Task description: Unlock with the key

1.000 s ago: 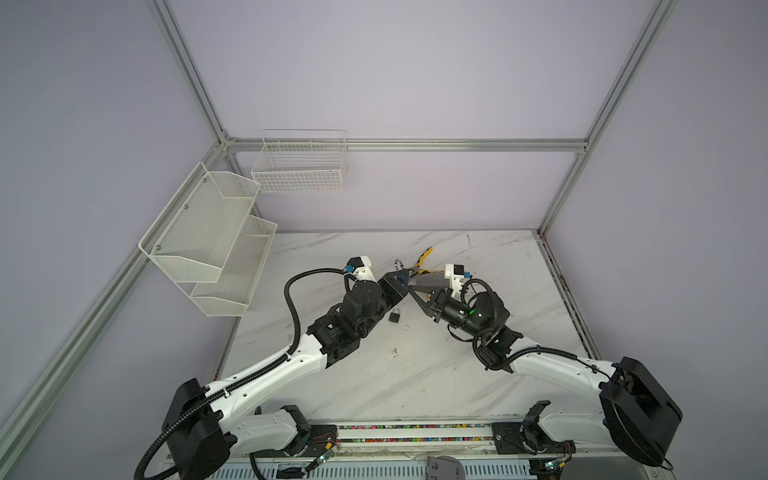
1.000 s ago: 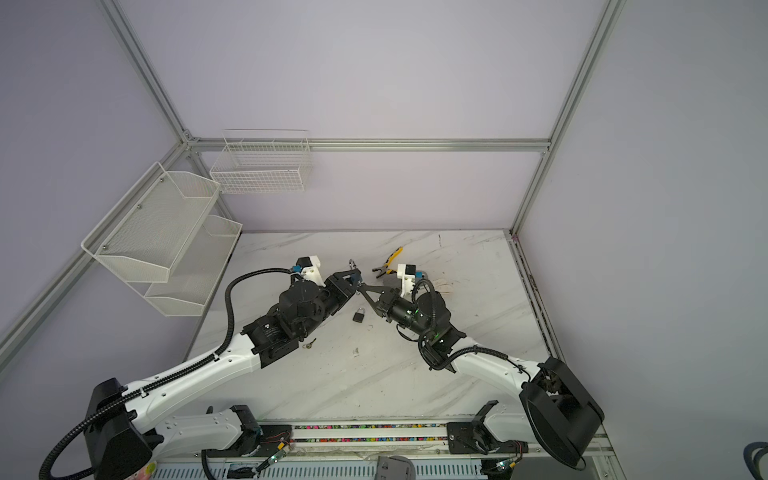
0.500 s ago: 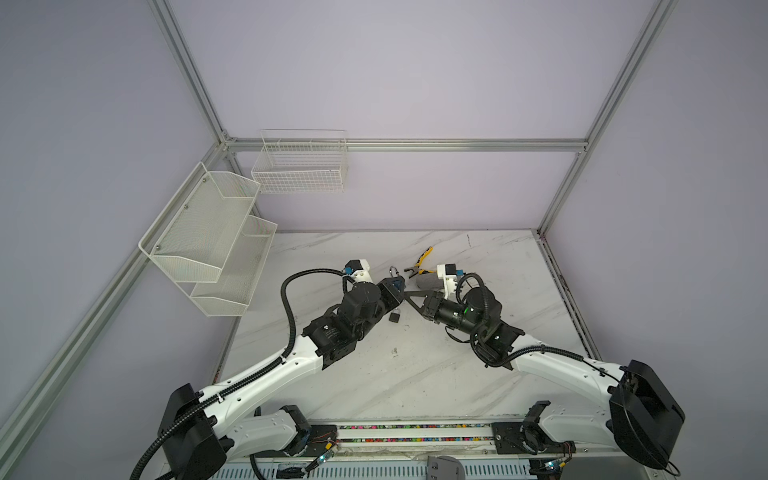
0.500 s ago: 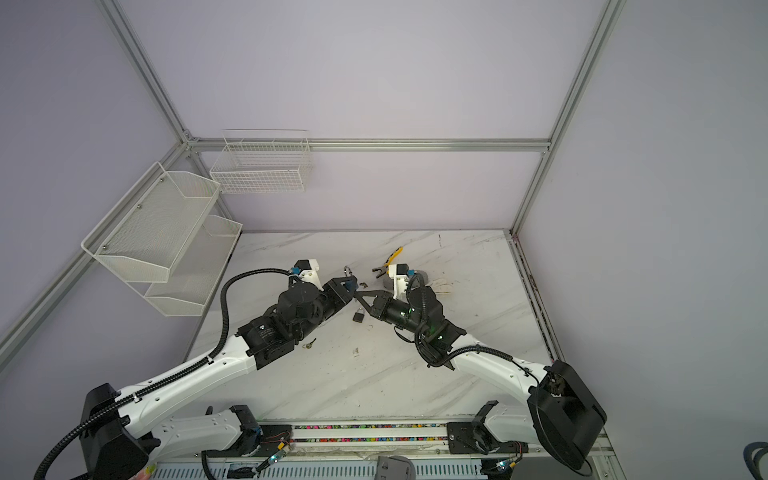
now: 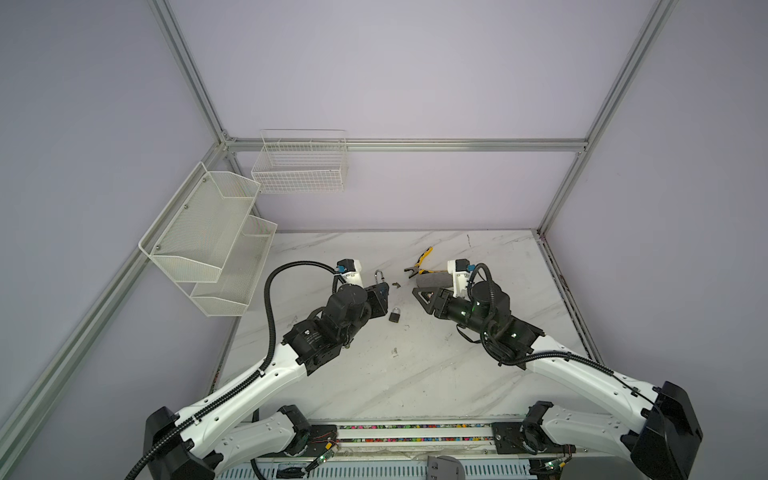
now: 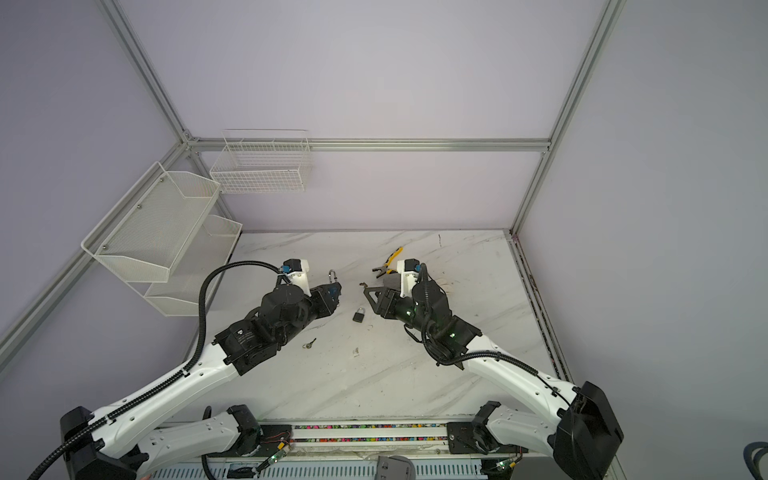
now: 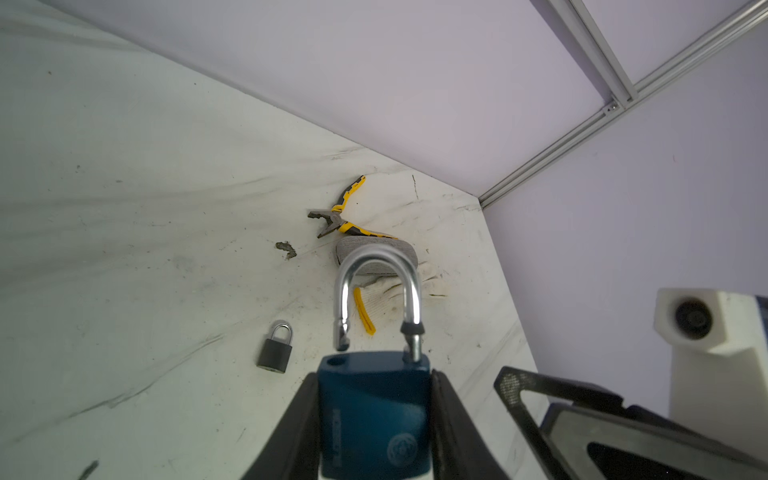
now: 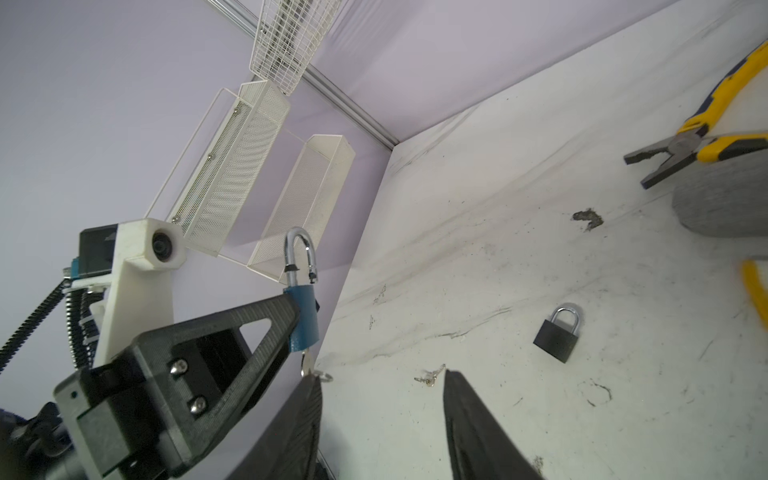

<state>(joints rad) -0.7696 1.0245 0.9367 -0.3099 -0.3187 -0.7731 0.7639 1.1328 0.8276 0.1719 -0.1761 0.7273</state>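
Note:
My left gripper (image 7: 374, 384) is shut on the body of a blue padlock (image 7: 374, 415), held up off the table. Its silver shackle (image 7: 376, 291) stands raised, with one leg free of the body. In both top views the blue padlock (image 5: 382, 291) (image 6: 332, 292) sits at the left gripper's (image 5: 380, 297) tip. A small key (image 8: 307, 365) with a ring sticks out of the padlock's (image 8: 302, 316) underside. My right gripper (image 8: 382, 376) is open and holds nothing; its fingertips are well clear of the key. In a top view the right gripper (image 5: 424, 299) stands apart, right of the padlock.
A small black padlock (image 5: 395, 316) (image 8: 557, 336) lies shut on the marble table between the arms. Loose keys (image 6: 309, 343) (image 8: 430, 376) lie nearer the front. Yellow pliers (image 5: 419, 264) and a grey glove (image 7: 376, 255) lie behind. Mesh racks (image 5: 208, 241) and a wire basket (image 5: 299, 166) hang at the left.
My right gripper has opened and drawn back to the right, away from the blue padlock. The left gripper keeps its hold on the padlock and has moved to the left and toward the front, turning as it went.

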